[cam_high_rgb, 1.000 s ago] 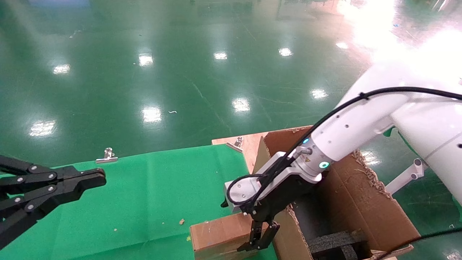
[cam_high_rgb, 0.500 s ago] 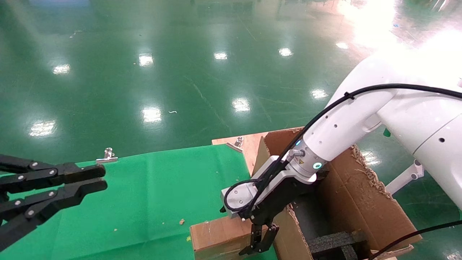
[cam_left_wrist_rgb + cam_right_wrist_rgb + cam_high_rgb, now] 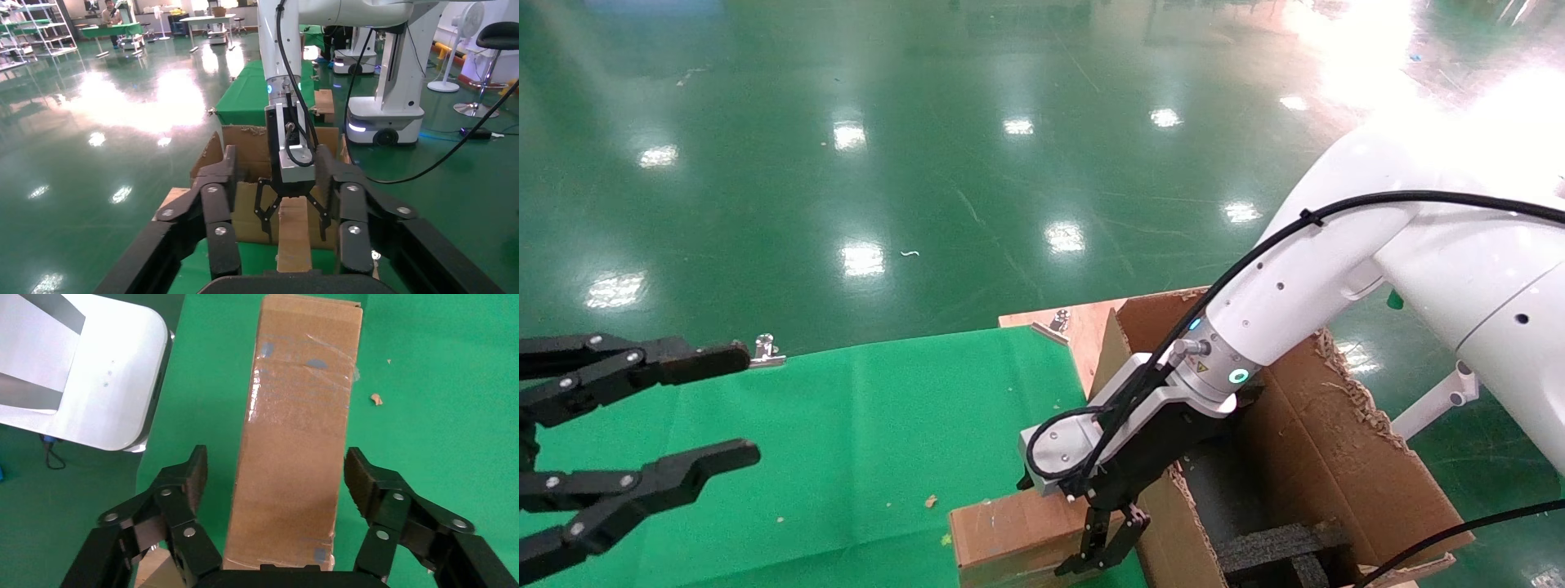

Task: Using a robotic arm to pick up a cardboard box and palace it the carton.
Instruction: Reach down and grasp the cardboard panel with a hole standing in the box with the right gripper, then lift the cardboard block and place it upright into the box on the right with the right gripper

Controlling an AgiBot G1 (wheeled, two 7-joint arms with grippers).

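Right hand (image 3: 278, 471) is spread astride the box (image 3: 298, 438), untouched; tape is seen only at the wrist. Left hand (image 3: 723, 404) is held released over the table (image 3: 862, 425).

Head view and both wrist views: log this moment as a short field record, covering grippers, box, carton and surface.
right gripper: open, fingers either side of the cardboard box, not closed on it
left gripper: open, hovering over the green cloth, away from the work
cardboard box: flat on the cloth, taped, beside the carton
carton: flaps up, black foam inside

One cardboard box (image 3: 1017, 535), one carton (image 3: 1336, 457), two metal clips (image 3: 764, 351), two hands (image 3: 1103, 543).
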